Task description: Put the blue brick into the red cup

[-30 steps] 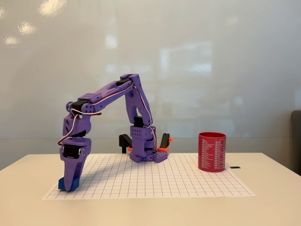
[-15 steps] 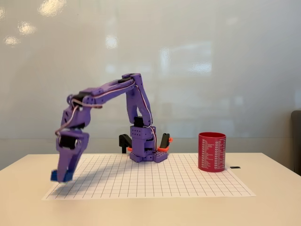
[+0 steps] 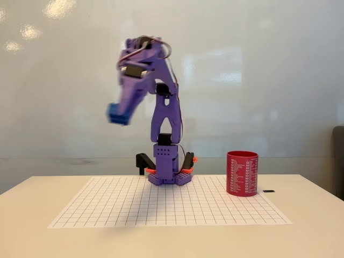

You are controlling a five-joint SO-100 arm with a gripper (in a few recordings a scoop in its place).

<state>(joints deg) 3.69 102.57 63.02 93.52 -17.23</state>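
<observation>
One purple arm (image 3: 161,107) stands at the back of the grid mat (image 3: 172,201). High above the mat's left half, its gripper (image 3: 119,115) is closed around the blue brick (image 3: 117,115), which looks blurry. Right of the arm, the red cup (image 3: 242,173) stands upright by the mat's right edge.

White table (image 3: 312,226) carries gridded sheet (image 3: 172,207), red cup (image 3: 242,173).
</observation>
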